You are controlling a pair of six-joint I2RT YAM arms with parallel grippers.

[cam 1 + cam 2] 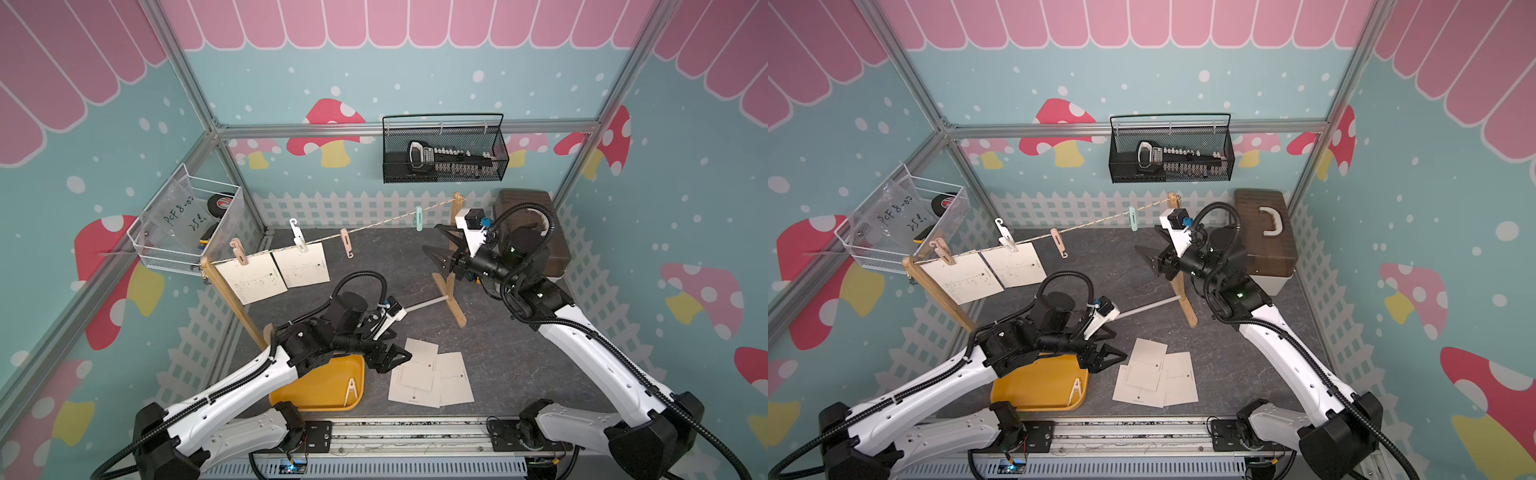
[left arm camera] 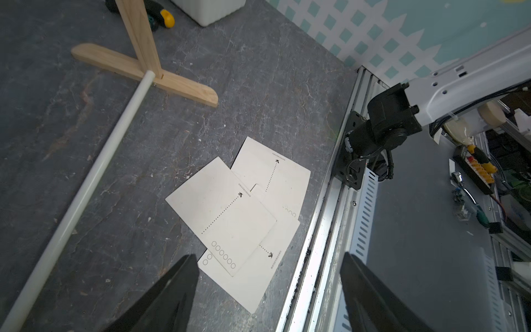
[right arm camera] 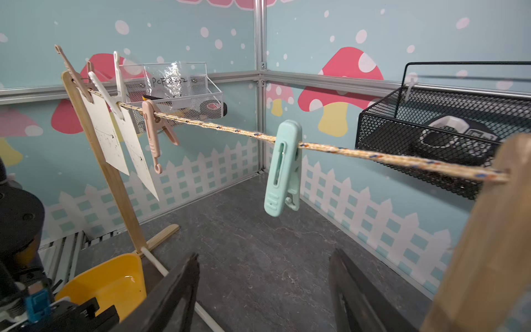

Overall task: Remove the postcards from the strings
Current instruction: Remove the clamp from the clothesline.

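Left gripper (image 1: 397,358) is open wide and empty, well above the table (image 1: 519,365). Three postcards (image 1: 432,376) lie in a loose overlapping pile just ahead of its fingertips, untouched; the left wrist view shows the pile (image 2: 230,212) in front of the spread jaws.

Right gripper (image 1: 435,241) is open and empty, raised beside the right post (image 1: 456,208) and aimed along the string (image 1: 374,226). A mint pin (image 3: 283,168) hangs on the string straight ahead, clear of the jaws, no card in it. Farther ahead is a pink pin (image 1: 347,243), also bare. Beyond it two postcards (image 1: 303,264) are clipped to the string near the left post (image 1: 232,299). A tray (image 1: 324,386) sits under the left wrist, with a white pin (image 1: 351,388) inside.
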